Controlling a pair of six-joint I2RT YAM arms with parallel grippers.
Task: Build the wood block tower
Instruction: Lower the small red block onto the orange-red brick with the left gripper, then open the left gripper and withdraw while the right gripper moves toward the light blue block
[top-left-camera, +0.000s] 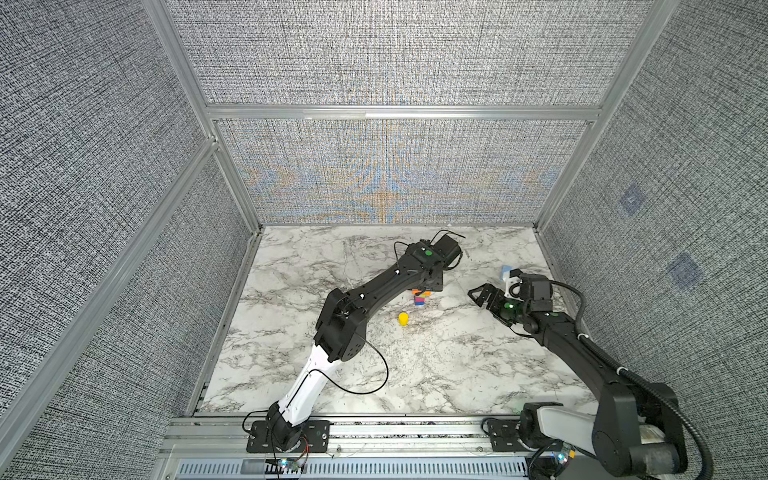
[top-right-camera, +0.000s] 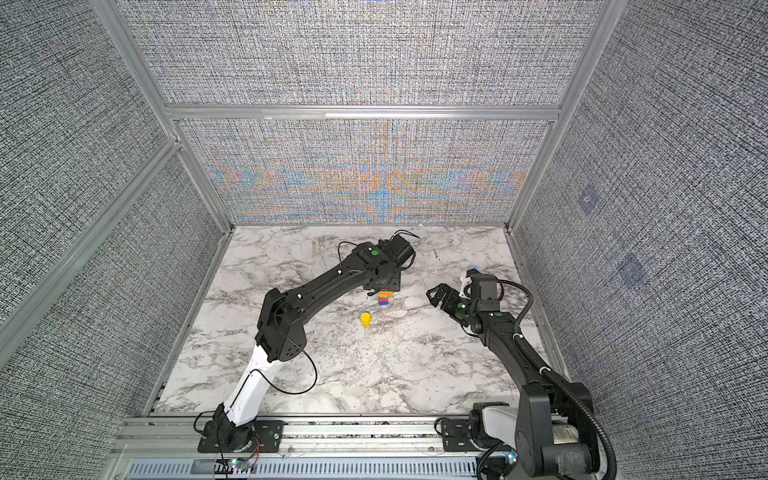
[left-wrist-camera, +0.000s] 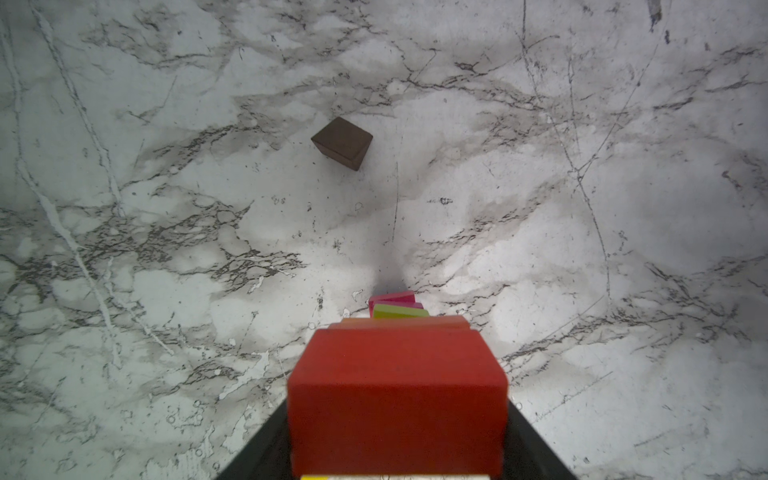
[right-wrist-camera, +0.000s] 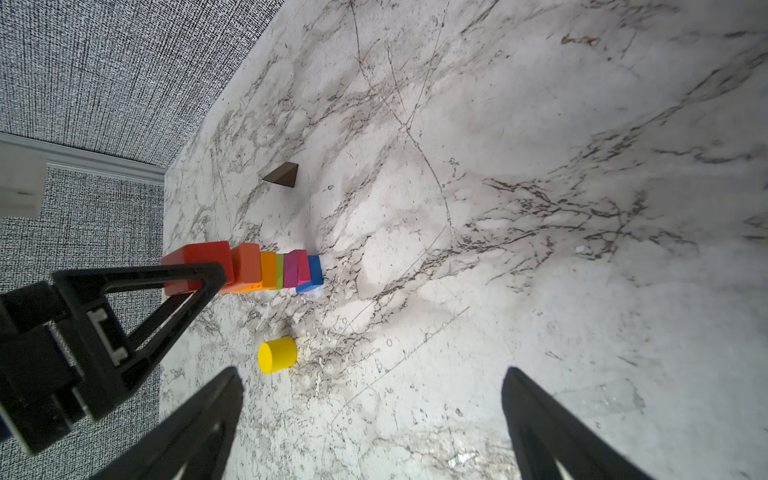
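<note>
Right between the fingers of my left pincer (left-wrist-camera: 397, 415) sits the red block (left-wrist-camera: 397, 365), the top piece of the tower (right-wrist-camera: 270, 270). One black finger stands close on each side of it, but I cannot tell if they squeeze it or only stand beside it. Under the red block the tower goes straight down: orange, yellow-green, pink, and blue at the bottom, resting on the surface (left-wrist-camera: 582, 208). So its long way runs up and down, pointing right at my left pincer. Near the foot of the tower, on the side toward my arms' bases, the yellow cylinder (right-wrist-camera: 277, 355) stands on its flat end, apart from the tower. My right pincer (right-wrist-camera: 372, 374) is spread wide with nothing in it. It looks toward that cylinder from the side, so I think my right arm is the handy one for it. Farther off, past the tower, the dark brown block (left-wrist-camera: 341, 142) lies alone on the surface. My left pincer looks out over it, so I think my left arm is nearer to it.
</note>
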